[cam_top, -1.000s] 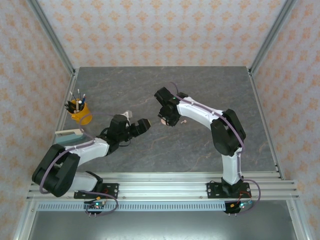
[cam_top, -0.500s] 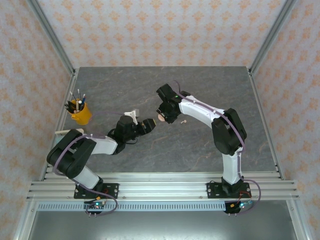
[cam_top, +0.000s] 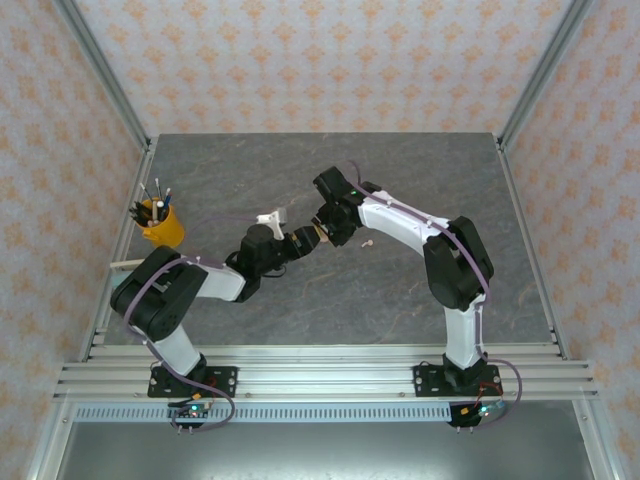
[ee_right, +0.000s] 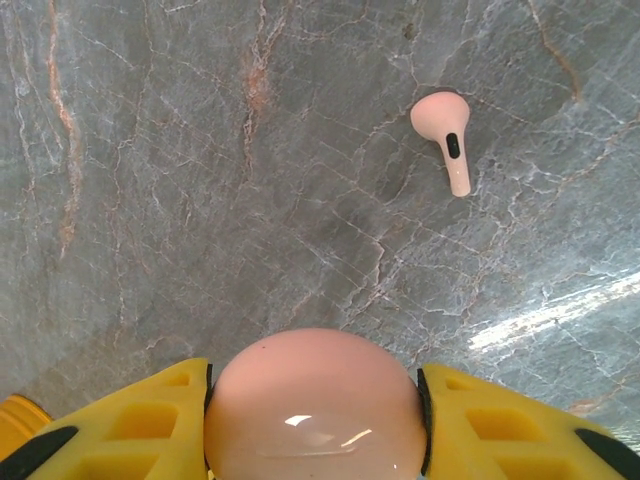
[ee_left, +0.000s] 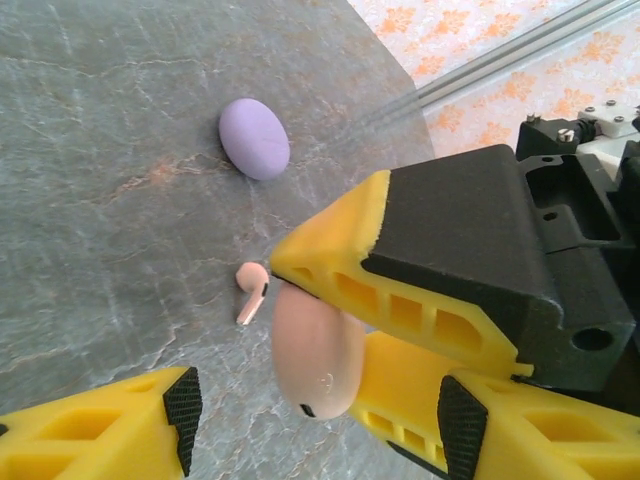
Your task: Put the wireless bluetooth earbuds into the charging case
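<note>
At mid-table, over the grey marbled stone tabletop (cam_top: 420, 180), the two arms meet nose to nose.

Right gripper (cam_top: 326, 231): its yellow fingers (ee_right: 140, 425) are clamped on the pale pink round charging case (ee_right: 315, 405), one on each side. The case appears closed and held clear of the surface.

Left gripper (cam_top: 299, 243): its jaws are partly open, with the black pads (ee_left: 181, 410) flanking the case. I see no hold on the case, and it carries nothing.

Step in hand, in my judgement: the left gripper takes a purchase on the case so that the lid can be worked open. To do this well I would centre the case between the pads and close slowly. I would also avoid pinching the right gripper's fingers, which crowd the 3 o'clock side in the left wrist view.

Pale pink stemmed earbud (ee_right: 445, 135): it lies flat on the tabletop, untouched. It sits at 1 o'clock from the held case in the right wrist view, well apart from both sets of fingers.

Lilac oval case (ee_left: 254, 138): it rests on the tabletop further off, at 11 o'clock in the left wrist view.
</note>
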`<action>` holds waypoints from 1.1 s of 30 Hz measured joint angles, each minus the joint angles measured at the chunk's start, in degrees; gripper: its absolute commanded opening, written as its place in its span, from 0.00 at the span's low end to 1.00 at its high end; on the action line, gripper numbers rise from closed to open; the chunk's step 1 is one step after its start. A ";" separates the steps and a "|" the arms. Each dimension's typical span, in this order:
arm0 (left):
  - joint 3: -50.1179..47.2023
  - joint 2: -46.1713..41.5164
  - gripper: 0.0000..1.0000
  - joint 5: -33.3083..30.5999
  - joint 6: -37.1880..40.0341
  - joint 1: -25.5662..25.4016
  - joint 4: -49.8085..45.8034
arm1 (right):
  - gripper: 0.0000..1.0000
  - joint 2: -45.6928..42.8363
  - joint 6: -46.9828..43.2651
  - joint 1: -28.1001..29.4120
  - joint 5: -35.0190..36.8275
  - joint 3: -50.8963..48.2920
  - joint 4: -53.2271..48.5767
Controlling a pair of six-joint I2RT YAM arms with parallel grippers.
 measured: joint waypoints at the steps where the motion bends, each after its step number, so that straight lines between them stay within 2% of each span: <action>1: 0.28 0.39 0.64 0.00 -0.17 -0.24 0.20 | 0.37 0.00 0.09 -0.04 -0.22 0.00 0.22; 16: 3.82 4.87 0.53 0.00 -0.81 -0.66 0.57 | 0.36 0.04 0.59 -0.17 -1.62 0.00 2.32; 26: 5.40 6.99 0.40 0.02 -1.20 -0.79 1.73 | 0.35 0.11 0.63 -0.55 -1.70 -0.02 2.97; 33: 5.53 7.02 0.21 -0.55 -2.16 -0.79 1.66 | 0.35 0.11 0.81 -0.79 -1.84 -0.02 3.52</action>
